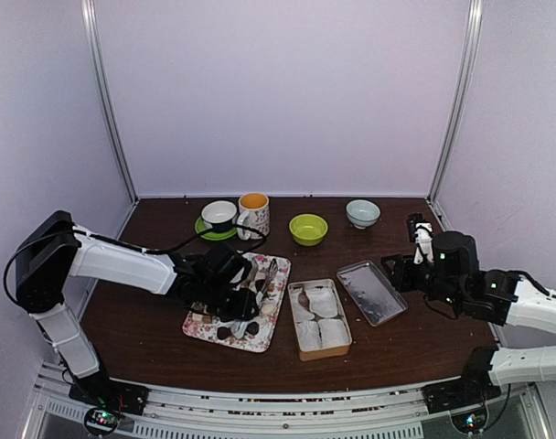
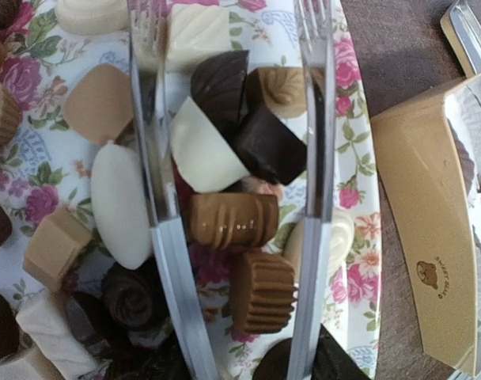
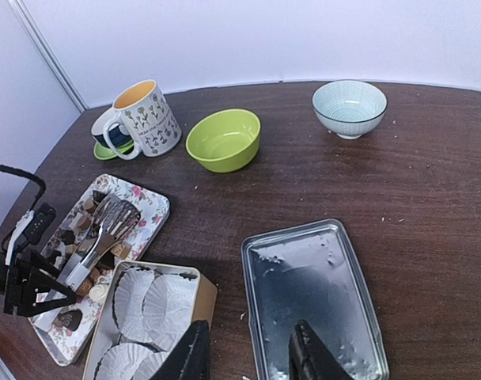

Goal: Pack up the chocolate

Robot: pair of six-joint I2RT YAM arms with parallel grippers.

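Several chocolate pieces, dark, light brown and cream-white, lie on a floral tray (image 2: 355,158) (image 1: 255,346). My left gripper (image 1: 230,294) is shut on metal tongs (image 2: 157,198), whose two arms straddle a ribbed light brown chocolate (image 2: 232,220) and a second one (image 2: 262,291). The arms stand a little apart from these pieces. The tan tin (image 1: 319,318) (image 2: 418,237) holds white paper cups and sits right of the tray. My right gripper (image 3: 248,352) hangs open and empty over the near end of the silver tin lid (image 3: 312,301).
At the back stand a white cup on a green saucer (image 1: 219,216), a patterned mug (image 1: 253,214), a green bowl (image 1: 308,229) and a pale blue bowl (image 1: 362,213). White walls close in the table on three sides.
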